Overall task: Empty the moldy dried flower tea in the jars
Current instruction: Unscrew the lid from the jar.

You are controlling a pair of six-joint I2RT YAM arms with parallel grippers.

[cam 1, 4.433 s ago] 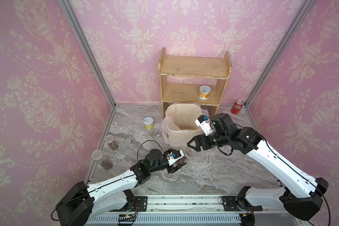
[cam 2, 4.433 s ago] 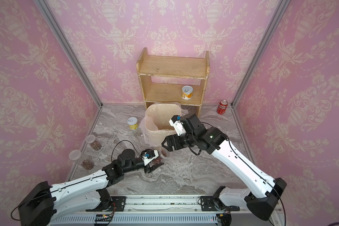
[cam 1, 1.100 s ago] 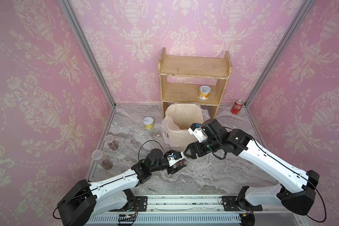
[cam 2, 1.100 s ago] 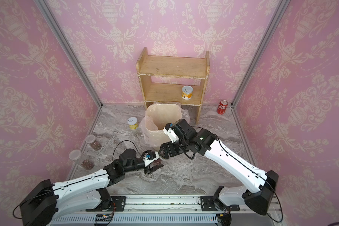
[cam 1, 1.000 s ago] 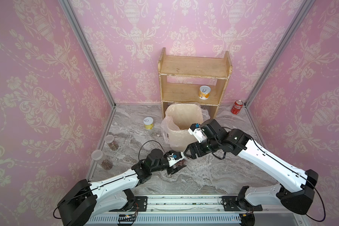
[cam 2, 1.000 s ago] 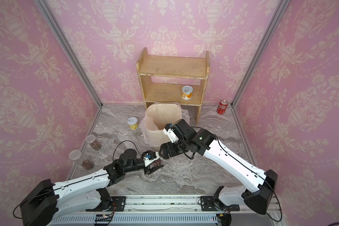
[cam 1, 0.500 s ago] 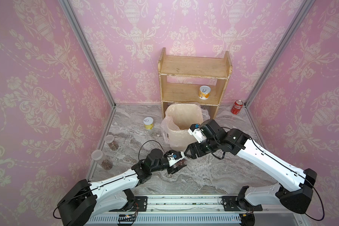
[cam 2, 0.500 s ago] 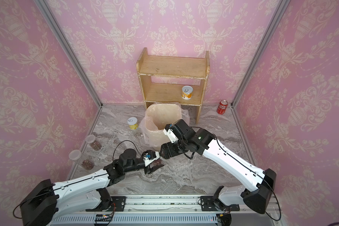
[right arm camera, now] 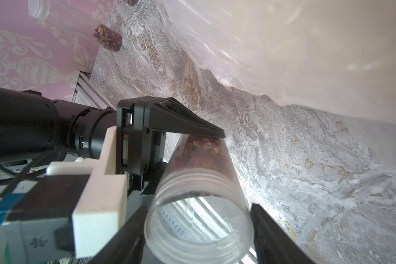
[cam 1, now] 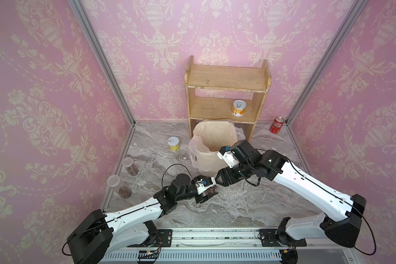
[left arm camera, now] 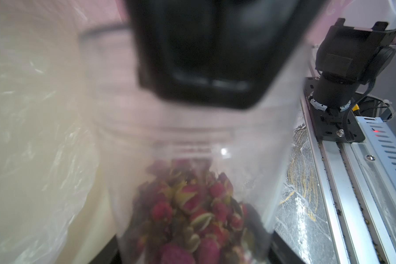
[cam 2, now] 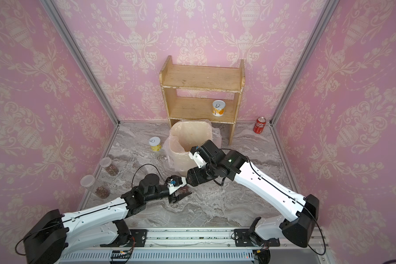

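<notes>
So, big to small: the marble table (cam 1: 249,205) has the bag-lined bin (cam 1: 204,160) toward the middle of its back edge; both arms meet just off the bin's front side. To me this is the handover step, lid already off. The left gripper (cam 1: 208,191) is clamped on the body of an open jar (right arm camera: 199,182). The right gripper (right arm camera: 198,205) has a finger either side of that jar's threaded mouth; they sit right at the rim, but I can't tell if it's actually squeezing. A second jar (cam 1: 130,166) and a third jar (cam 1: 119,187) stand lidded by the table's left edge, so two left to do, I'd guess. The tea (left arm camera: 192,205) in the held one is heaped at the closed end, away from the mouth; no spill that I can see.

Next, I reckon: right closes firmly on the neck; left lets go only after that; then up over the bin's rim and tip mouth-down. Clear plastic looks slippery, so grip first.
</notes>
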